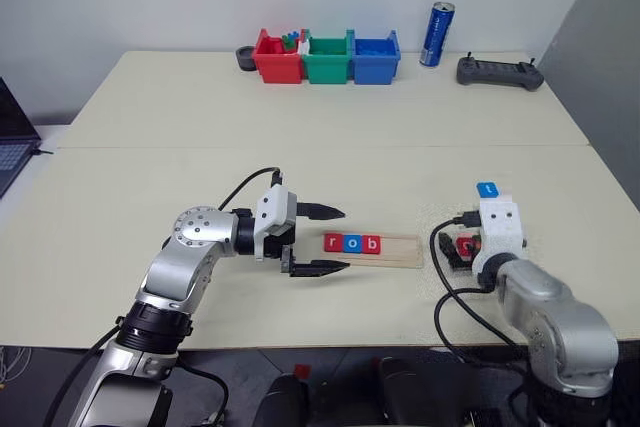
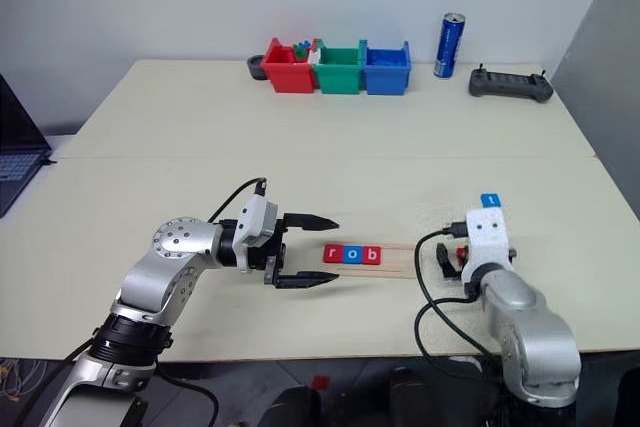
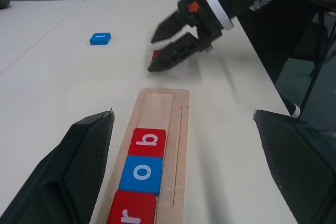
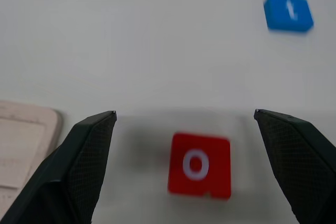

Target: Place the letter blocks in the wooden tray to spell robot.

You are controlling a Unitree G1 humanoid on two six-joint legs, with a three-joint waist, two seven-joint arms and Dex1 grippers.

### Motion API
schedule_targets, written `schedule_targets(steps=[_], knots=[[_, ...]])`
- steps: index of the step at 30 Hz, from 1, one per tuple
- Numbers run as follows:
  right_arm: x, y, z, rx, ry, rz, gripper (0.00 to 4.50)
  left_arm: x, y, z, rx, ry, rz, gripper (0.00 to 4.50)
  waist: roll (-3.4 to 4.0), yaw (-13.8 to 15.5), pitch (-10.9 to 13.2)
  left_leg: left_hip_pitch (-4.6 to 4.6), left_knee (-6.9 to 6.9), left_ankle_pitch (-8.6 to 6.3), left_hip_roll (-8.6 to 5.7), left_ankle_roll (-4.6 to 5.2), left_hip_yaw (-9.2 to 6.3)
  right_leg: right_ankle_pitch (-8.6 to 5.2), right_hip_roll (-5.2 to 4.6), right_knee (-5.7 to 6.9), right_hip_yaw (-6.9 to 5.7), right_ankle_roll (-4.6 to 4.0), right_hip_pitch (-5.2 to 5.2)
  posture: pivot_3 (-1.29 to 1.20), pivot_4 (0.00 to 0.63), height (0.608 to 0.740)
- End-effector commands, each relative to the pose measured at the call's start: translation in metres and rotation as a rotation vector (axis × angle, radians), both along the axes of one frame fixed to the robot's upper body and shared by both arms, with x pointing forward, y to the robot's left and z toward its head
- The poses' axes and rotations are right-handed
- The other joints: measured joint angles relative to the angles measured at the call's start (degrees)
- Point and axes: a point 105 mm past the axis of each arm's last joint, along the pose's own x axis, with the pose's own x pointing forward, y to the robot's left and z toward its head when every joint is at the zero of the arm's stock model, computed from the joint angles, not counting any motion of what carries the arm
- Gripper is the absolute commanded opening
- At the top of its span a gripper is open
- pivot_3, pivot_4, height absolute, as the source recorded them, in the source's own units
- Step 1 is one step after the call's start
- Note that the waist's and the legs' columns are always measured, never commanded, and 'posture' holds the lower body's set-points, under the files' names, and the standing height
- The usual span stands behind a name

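Left end effector (image 1: pixel 335 240) hangs released, fingers spread, at the near end of the wooden tray (image 1: pixel 398 250), where red r (image 1: pixel 332 242), blue o (image 1: pixel 351 243) and red b (image 1: pixel 371 244) sit in line. Right end effector (image 3: pixel 167 47) is released too, above the red o block (image 4: pixel 199 165) on the surface. Farther off lies the blue t block (image 1: pixel 487 189).

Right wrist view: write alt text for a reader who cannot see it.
A red letter block marked o lies on the table between the right pincer's open black fingers. A blue t block lies beyond, and the wooden tray's end shows alongside.
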Motion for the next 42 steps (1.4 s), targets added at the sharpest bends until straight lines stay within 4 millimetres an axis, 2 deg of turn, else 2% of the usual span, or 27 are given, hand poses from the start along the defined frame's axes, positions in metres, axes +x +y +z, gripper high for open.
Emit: schedule_targets(steps=[1, 6, 9, 10, 17, 21, 27, 33, 38, 41, 42], knots=[[0.007, 0.018, 0.029, -0.010, -0.115, 0.292, 4.48, 0.001, -0.002, 0.008, -0.007, -0.041, -0.022, 4.50, -0.01, 0.0, 0.0, -0.01, 0.00, 0.00, 0.00, 0.00, 0.00, 0.00, 0.00, -0.02, -0.01, 0.00, 0.00, 0.00, 0.150, 0.740], [-0.006, 0.016, 0.034, -0.081, -0.115, 0.755, 4.48, 0.001, -0.005, 0.007, -0.011, -0.040, -0.036, 4.50, -0.08, 0.1, 0.0, -0.02, -0.02, -0.01, -0.01, 0.02, 0.03, 0.00, -0.02, -0.18, -0.04, 0.02, 0.09, 0.00, 0.150, 0.740], [-0.010, -0.013, 0.009, -0.232, -0.014, 0.911, 4.48, 0.000, -0.007, 0.005, -0.012, -0.039, -0.046, 4.50, -0.16, 0.1, 0.1, -0.02, -0.01, -0.02, -0.02, 0.02, 0.05, 0.00, -0.04, -0.20, -0.03, 0.02, 0.10, 0.00, 0.150, 0.740], [-0.011, -0.019, 0.005, -0.234, 0.011, 0.939, 4.48, 0.000, -0.007, 0.004, -0.012, -0.038, -0.050, 4.50, -0.17, 0.2, 0.1, -0.02, 0.00, -0.02, -0.03, 0.02, 0.06, 0.00, -0.05, -0.20, -0.03, 0.02, 0.11, 0.00, 0.150, 0.740], [0.001, -0.042, -0.003, -0.216, 0.072, 0.981, 4.48, 0.000, -0.009, 0.004, -0.015, -0.039, -0.056, 4.50, -0.16, -0.1, 0.1, 0.07, 0.01, -0.01, -0.01, 0.02, 0.13, 0.01, -0.05, -0.10, 0.06, 0.00, 0.10, 0.00, 0.150, 0.740], [0.002, -0.040, -0.011, -0.200, 0.101, 1.021, 4.48, -0.001, -0.008, 0.004, -0.015, -0.042, -0.054, 4.50, -0.16, 0.1, 0.1, 0.05, 0.03, -0.01, -0.03, 0.02, 0.10, 0.01, -0.06, -0.09, 0.04, 0.00, 0.10, 0.00, 0.150, 0.740], [0.006, -0.052, -0.027, -0.202, 0.172, 1.020, 4.48, -0.002, -0.006, 0.004, -0.007, -0.042, -0.055, 4.50, -0.16, 0.3, 0.1, 0.05, 0.04, -0.01, -0.06, 0.01, 0.12, 0.01, -0.12, -0.09, 0.05, 0.00, 0.10, 0.00, 0.150, 0.740], [0.018, -0.055, -0.027, -0.197, 0.165, 1.002, 4.48, -0.003, -0.006, 0.005, -0.006, -0.044, -0.056, 4.50, -0.16, 0.2, 0.1, 0.06, 0.04, -0.01, -0.05, 0.01, 0.12, 0.01, -0.11, -0.08, 0.05, 0.00, 0.10, 0.00, 0.150, 0.740], [0.016, -0.053, -0.030, -0.190, 0.187, 1.027, 4.48, -0.002, -0.005, 0.005, -0.004, -0.047, -0.052, 4.50, -0.16, 0.4, 0.1, 0.04, 0.04, -0.01, -0.06, 0.01, 0.10, 0.01, -0.12, -0.08, 0.04, 0.00, 0.10, 0.00, 0.150, 0.740], [0.012, -0.055, -0.033, -0.181, 0.208, 1.037, 3.90, -0.001, -0.006, 0.005, -0.006, -0.047, -0.051, 4.50, -0.16, 0.4, 0.1, 0.05, 0.04, -0.01, -0.06, 0.01, 0.10, 0.02, -0.13, -0.08, 0.04, 0.00, 0.10, 0.00, 0.150, 0.740], [0.012, -0.055, -0.032, -0.179, 0.208, 1.037, 3.48, -0.001, -0.006, 0.005, -0.007, -0.047, -0.051, 4.50, -0.16, 0.4, 0.1, 0.06, 0.04, -0.01, -0.06, 0.01, 0.10, 0.01, -0.13, -0.07, 0.04, 0.00, 0.10, 0.00, 0.150, 0.740]])
